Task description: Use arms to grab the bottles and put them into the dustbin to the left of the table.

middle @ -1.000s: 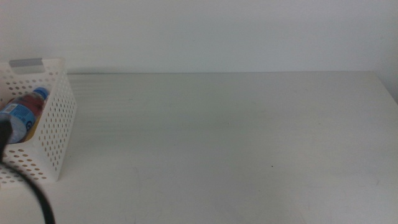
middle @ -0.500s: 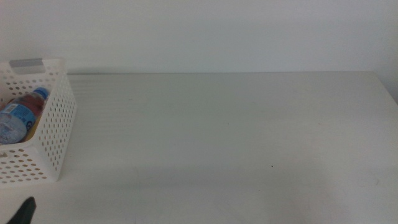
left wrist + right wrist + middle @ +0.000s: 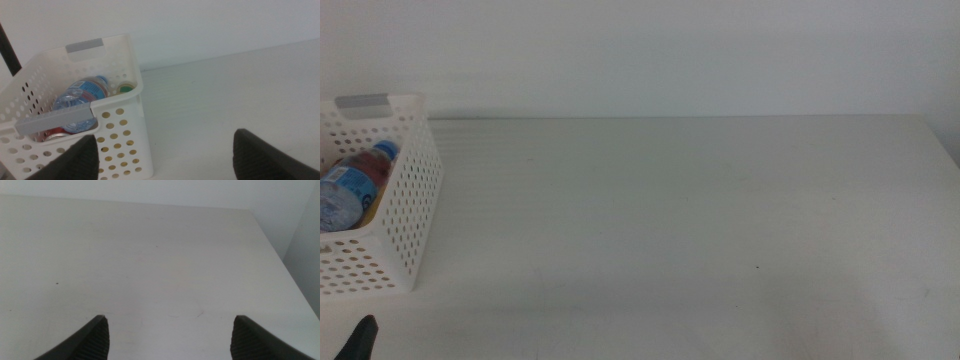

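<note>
Both jaws of the left gripper (image 3: 162, 155) stood wide apart with nothing between them, and the jaws of the right gripper (image 3: 170, 337) were spread the same way over bare table (image 3: 150, 255). In the middle view only a dark tip of the left gripper (image 3: 360, 340) showed, at about 7 o'clock near the bottom edge; the right gripper was out of that view.

Beyond the left jaws, the dustbin (image 3: 125, 65) stood at about 9 o'clock on the table in the middle view. Inside it lay the water bottle (image 3: 80, 95) on its side, its blue cap toward the far wall with the grey tab (image 3: 85, 46). Under the bottle a red can (image 3: 52, 134) showed in part, and beside the blue cap a green-labelled bottle (image 3: 126, 89) could be seen only a little. No bottle was seen on the tabletop, so the task looked finished or nearly so.

As for handling, the water bottle seemed light, with thin clear walls that would give under a strong squeeze and a smooth label that may slip. The best hold would probably be across the middle of the body. The can looked stiffer but smooth and round, so a hold across its middle would suit it too.
</note>
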